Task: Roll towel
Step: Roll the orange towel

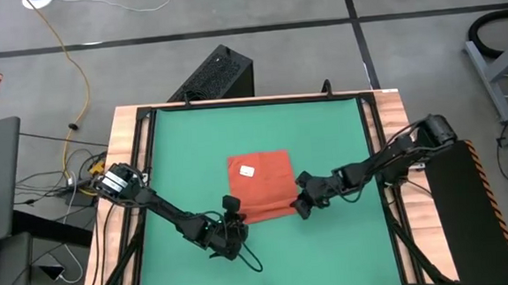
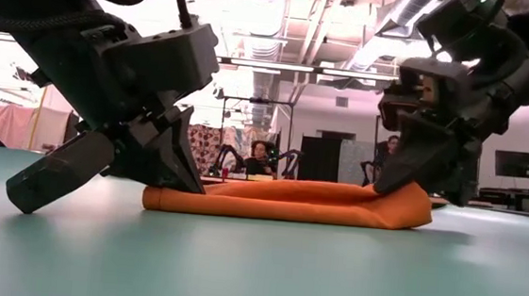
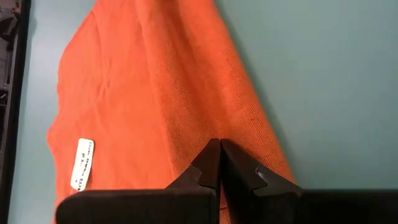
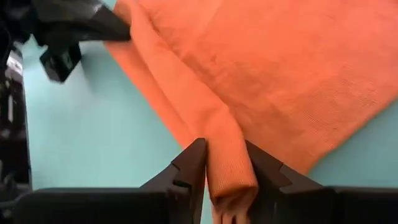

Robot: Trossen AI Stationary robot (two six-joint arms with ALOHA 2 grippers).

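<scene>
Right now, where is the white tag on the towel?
In the high view the white tag sits near the towel's far-left corner, away from both grippers.

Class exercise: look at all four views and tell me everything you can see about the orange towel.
The towel is soft, woven orange-red cloth with a small white tag, lying on the green mat near its middle. Its near edge is rolled into a low fold. The right gripper clamps that fold's end; the left gripper, fingers together, is at the other end.

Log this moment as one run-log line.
task: roll towel | towel: near edge rolled, on mat | left tool: shut, at towel | right tool: part open around towel
</scene>
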